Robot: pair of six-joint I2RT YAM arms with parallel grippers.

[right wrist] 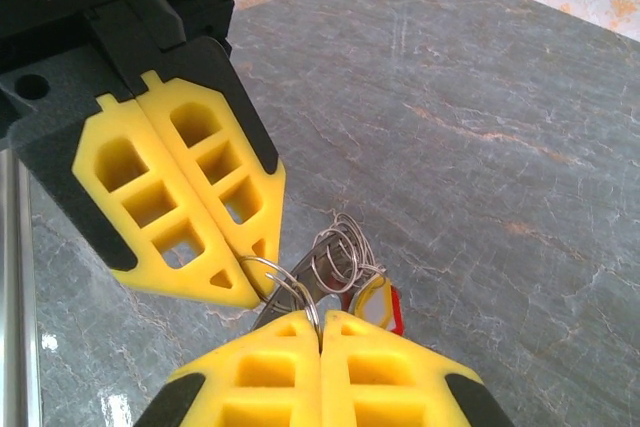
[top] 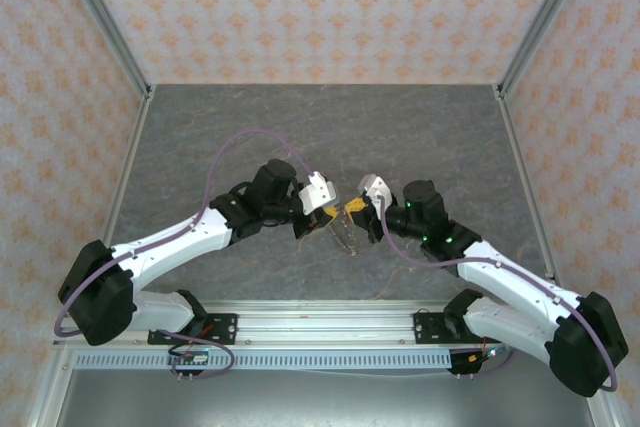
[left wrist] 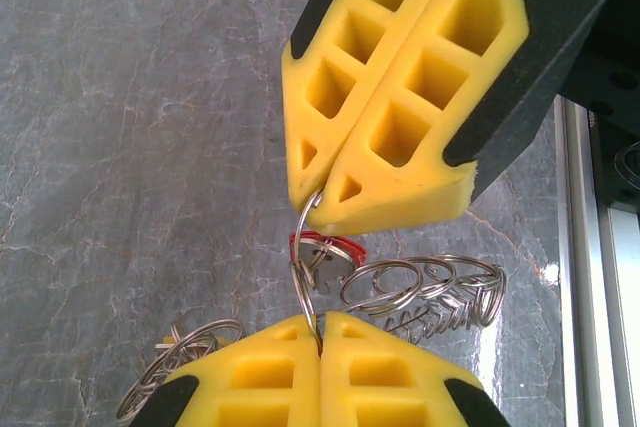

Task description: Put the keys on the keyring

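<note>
Over table (top: 200,137), keyring (left wrist: 299,247) pinched by fingers (left wrist: 400,97), walls (top: 320,7) distant

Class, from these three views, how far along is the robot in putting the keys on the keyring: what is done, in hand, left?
Done: the left end effector and right end effector are both shut on the thin silver wire keyring, tip to tip. In hand: a small key with a red plastic head sits against that ring; whether it is threaded on, I cannot tell. Left: probably seating that key, then any others.

White-and-black arms (top: 180,237) carry lilac cables (top: 222,152) and yellow end effector fingers (left wrist: 455,192).
</note>
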